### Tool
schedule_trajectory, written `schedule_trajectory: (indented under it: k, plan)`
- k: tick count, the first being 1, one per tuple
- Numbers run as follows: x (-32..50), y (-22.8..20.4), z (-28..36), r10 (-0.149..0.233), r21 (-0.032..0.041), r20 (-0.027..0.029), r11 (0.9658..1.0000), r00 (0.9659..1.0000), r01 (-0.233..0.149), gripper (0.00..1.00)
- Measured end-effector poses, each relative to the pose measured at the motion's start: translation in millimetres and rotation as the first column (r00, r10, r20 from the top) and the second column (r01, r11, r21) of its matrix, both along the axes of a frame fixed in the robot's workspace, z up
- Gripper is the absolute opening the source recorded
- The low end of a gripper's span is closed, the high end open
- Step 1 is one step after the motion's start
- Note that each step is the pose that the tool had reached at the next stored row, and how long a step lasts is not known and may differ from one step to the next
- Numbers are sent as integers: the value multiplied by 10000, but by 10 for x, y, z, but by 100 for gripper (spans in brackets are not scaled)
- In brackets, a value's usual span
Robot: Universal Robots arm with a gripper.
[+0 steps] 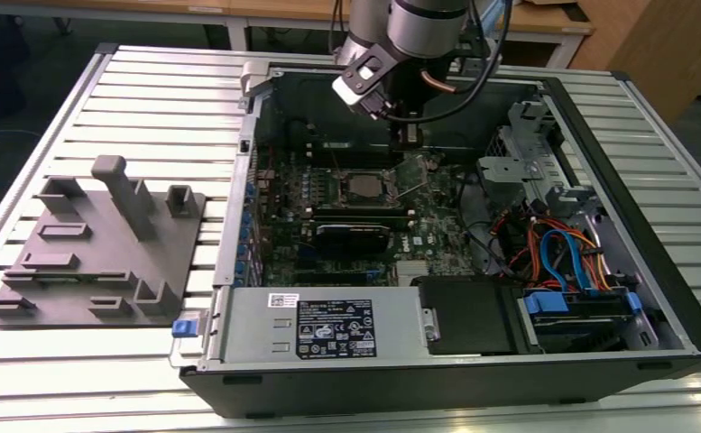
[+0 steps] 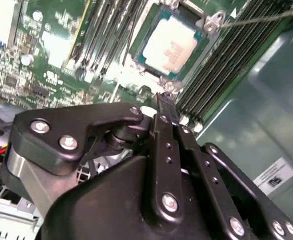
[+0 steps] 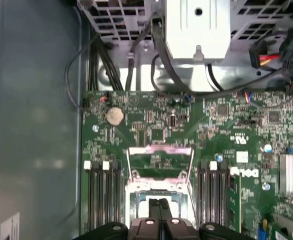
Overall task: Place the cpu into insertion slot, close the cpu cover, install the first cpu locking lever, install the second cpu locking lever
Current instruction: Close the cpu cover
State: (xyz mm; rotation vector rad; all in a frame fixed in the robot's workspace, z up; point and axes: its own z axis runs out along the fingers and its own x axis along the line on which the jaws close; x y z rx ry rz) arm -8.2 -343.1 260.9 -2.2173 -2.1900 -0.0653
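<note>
Jaws closed on nothing, we hover near the cpu (image 2: 170, 46), already seated in the insertion slot (image 2: 136, 64); beyond the jaws the cpu cover (image 3: 160, 149) stands open, and we judge both locking levers (image 2: 259, 19) not yet installed.

Inside the computer case (image 1: 639, 162), the cpu (image 2: 171, 44) lies in the insertion slot (image 1: 340, 187). The cpu cover (image 3: 160, 159) stands tilted up at the slot's edge on the exterior view's right, and memory slots (image 3: 104, 197) flank the slot. My gripper (image 1: 407, 137) hangs above the slot; a parts tray (image 1: 97, 262) lies well off to the exterior view's left of it, outside the case
</note>
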Motion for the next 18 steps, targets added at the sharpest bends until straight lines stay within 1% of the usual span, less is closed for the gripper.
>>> schedule_trajectory:
  k: [5,10,12,18]
  plan:
    - [111,0,0,0,0,-23,10000,10000,0,11]
    - [194,1,0,0,1,-69,10000,10000,0,11]
    - [207,1,-1,0,1,-75,10000,10000,0,11]
    - [208,0,0,-1,1,-75,10000,10000,1,11]
